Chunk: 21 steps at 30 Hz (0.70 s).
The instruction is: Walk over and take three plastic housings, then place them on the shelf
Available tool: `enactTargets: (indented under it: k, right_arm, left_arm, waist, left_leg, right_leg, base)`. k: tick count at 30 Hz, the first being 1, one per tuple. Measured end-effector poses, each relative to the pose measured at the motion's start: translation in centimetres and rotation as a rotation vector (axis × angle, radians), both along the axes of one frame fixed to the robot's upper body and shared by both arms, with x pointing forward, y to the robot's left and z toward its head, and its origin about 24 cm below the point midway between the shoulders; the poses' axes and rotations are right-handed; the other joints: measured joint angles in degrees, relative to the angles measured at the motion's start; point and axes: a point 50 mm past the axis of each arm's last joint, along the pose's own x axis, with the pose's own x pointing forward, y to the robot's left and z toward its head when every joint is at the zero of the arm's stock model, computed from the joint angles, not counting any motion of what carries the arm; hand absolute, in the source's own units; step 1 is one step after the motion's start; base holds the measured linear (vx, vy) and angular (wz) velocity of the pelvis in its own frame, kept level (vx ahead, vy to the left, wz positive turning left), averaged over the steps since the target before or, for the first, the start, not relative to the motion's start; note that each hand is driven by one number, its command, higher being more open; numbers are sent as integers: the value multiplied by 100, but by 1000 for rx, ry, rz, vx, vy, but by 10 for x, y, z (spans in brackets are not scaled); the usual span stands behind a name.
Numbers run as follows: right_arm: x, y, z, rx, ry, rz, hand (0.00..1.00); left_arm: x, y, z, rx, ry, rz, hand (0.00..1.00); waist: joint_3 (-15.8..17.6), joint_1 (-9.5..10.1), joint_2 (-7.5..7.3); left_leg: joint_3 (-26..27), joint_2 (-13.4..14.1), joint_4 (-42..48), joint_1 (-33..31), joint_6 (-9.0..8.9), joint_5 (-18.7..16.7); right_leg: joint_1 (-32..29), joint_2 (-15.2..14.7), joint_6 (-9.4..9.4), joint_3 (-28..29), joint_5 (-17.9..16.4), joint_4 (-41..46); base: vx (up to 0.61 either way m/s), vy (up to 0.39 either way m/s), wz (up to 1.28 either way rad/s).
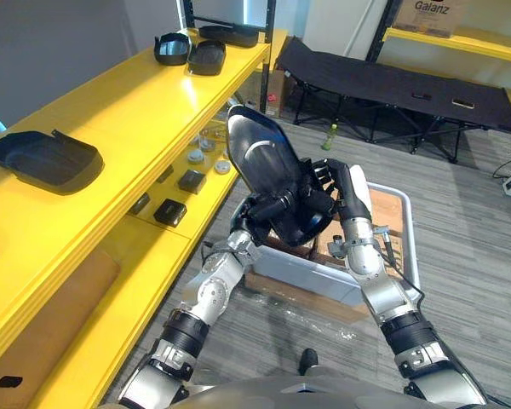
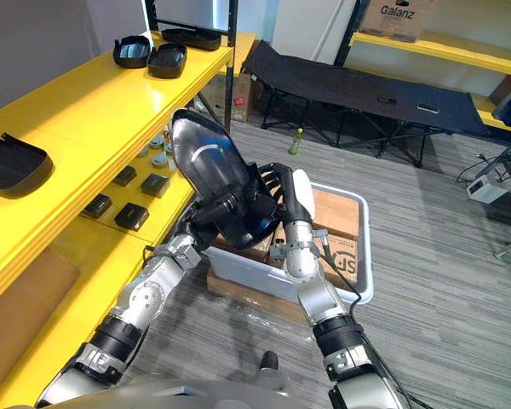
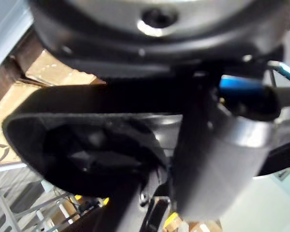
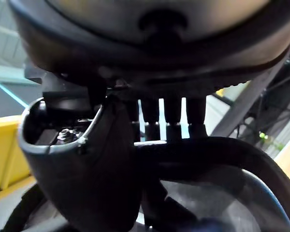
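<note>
I hold a large black plastic housing [image 1: 268,166] upright in my right hand, above the grey bin [image 1: 403,207] and beside the yellow shelf [image 1: 136,111]. My left hand [image 1: 268,209] is closing on its lower edge. My right hand [image 1: 328,183] clasps its right side; in the right wrist view the fingers [image 4: 171,116] pass behind the housing's rim [image 4: 222,150] and the thumb [image 4: 87,174] lies in front. In the left wrist view the housing [image 3: 87,145] shows close up. Another housing [image 1: 47,159] lies on the shelf top at the near left, and three more [image 1: 207,57] sit at its far end.
The bin holds cardboard boxes [image 2: 336,213]. The lower shelf level [image 1: 153,256] carries small black boxes [image 1: 170,211] and round parts. A black folding cot [image 1: 392,85] stands at the back, with a green bottle [image 1: 330,136] on the carpet near it. More yellow shelving [image 1: 460,38] stands at the far right.
</note>
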Motion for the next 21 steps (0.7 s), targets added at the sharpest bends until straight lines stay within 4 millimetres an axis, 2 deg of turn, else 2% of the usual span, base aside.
enactTargets:
  k: [2,4,13,14,21]
  right_arm:
    - [-2,5,-2,1,2,14,0]
    - [-4,6,-4,24,6,8,0]
    - [-4,8,2,95,-33,-28,0]
    - [-5,8,3,121,-36,-28,100]
    - [-5,11,8,182,-49,-11,100]
  left_arm:
    - [1,7,-5,27,21,1,0]
    - [1,7,-6,31,27,-6,0]
    - [-2,-4,-3,-68,23,-28,0]
    - [-2,-5,-2,-76,13,-23,0]
    - [-3,-7,6,-60,-34,22,0]
  waist:
    - [-2,-73,-4]
    - [-3,-68,-3]
    - [-22,-98,31]
    - [-27,-108,41]
    - [-45,-131,73]
  left_leg:
    - [13,0,5,2,5,-5]
    - [13,0,6,3,12,-9]
    - [15,-82,8,-41,23,-14]
    - [14,-94,15,-70,25,-15]
    - [7,-96,16,-89,35,-22]
  right_leg:
    - [-7,-1,0,8,0,0]
    - [-10,-1,0,8,0,-1]
    - [-70,-81,21,23,14,-1]
    - [-93,-93,28,23,19,0]
    - [-102,-95,29,19,20,0]
  base:
    - [-20,22,-4]
    - [0,0,0]
    - [5,16,0]
    - [0,0,0]
    - [0,0,0]
